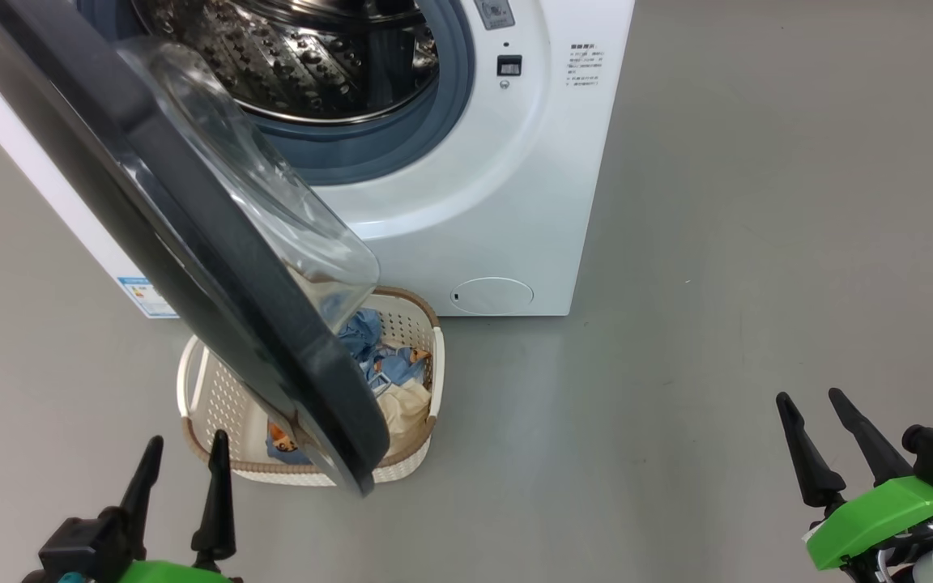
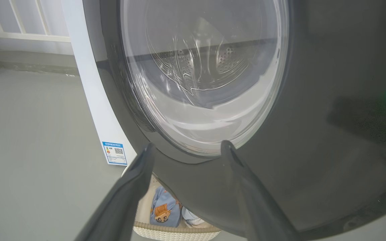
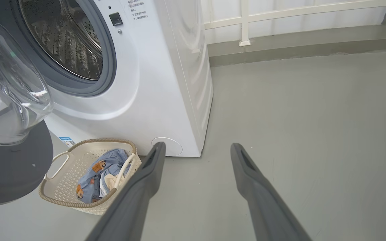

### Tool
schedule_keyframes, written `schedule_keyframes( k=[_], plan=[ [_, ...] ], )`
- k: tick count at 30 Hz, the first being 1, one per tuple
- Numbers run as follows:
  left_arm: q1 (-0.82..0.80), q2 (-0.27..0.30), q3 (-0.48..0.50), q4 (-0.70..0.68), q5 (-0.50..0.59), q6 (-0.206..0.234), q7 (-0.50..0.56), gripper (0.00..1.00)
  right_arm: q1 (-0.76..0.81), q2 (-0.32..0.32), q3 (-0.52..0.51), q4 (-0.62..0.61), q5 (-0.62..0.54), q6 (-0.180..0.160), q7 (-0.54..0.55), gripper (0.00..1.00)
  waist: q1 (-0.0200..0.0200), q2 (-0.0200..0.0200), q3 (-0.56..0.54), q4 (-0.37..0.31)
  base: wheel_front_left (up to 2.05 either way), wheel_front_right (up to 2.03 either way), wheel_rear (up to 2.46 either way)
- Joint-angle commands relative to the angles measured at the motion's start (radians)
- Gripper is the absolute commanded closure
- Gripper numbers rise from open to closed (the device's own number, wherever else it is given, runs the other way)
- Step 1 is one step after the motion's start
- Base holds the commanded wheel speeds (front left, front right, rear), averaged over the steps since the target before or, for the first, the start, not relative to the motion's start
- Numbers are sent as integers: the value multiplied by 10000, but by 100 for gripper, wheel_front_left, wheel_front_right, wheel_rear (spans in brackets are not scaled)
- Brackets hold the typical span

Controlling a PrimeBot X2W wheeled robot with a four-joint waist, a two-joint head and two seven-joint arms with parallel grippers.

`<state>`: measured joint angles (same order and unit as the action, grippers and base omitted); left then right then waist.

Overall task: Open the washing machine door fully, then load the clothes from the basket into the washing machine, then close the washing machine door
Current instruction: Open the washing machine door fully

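While the washing machine door (image 1: 191, 243) is being held out from the front of the washing machine (image 1: 499, 202), seemingly short of fully open, its black ring is overhanging the basket (image 1: 219, 397). The basket is being kept on the floor just before the machine's lower front, probably so the drum is within a short reach. The clothes (image 1: 369, 340) are lying inside it, partly screened by the door.

The left gripper (image 1: 187, 441) is being held with its fingers spread and empty, close before the door's outer face; the right gripper (image 1: 808, 397) is likewise spread and empty, well off to the machine's right.

A blue label sticker (image 1: 146, 298) with a small square code is being shown on the machine's lower left corner, and printed lines (image 1: 585, 65) beside the latch; neither is being read, being too small.
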<state>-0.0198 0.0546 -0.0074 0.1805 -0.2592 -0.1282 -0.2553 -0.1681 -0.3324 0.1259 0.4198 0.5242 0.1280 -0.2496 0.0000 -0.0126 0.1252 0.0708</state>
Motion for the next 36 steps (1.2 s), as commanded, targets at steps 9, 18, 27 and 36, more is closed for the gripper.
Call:
schedule_keyframes(
  k=[9, 18, 27, 36],
  plan=[
    [-469, 65, 695, -531, -66, -25, -65, 100, 163, -58, -60, -228, -173, 27, -122, 0, 0, 0, -47, 59, 0, 0, 0],
    [-752, -32, 1243, -3748, 28, -5, -65, 100, 261, -75, -205, -353, -252, 27, -122, 0, 0, 0, -66, 232, 0, 0, 0],
    [-555, -41, -1306, -6494, -83, 372, -62, 100, 296, -28, -334, -437, -240, 27, -122, 0, 0, 0, -39, 249, 0, 0, 0],
    [-822, -42, -3936, -4862, -1218, 535, 113, 100, 305, 23, -343, -396, -275, 27, -122, 0, 0, 0, 2, 178, 0, 0, 0]
  ],
)
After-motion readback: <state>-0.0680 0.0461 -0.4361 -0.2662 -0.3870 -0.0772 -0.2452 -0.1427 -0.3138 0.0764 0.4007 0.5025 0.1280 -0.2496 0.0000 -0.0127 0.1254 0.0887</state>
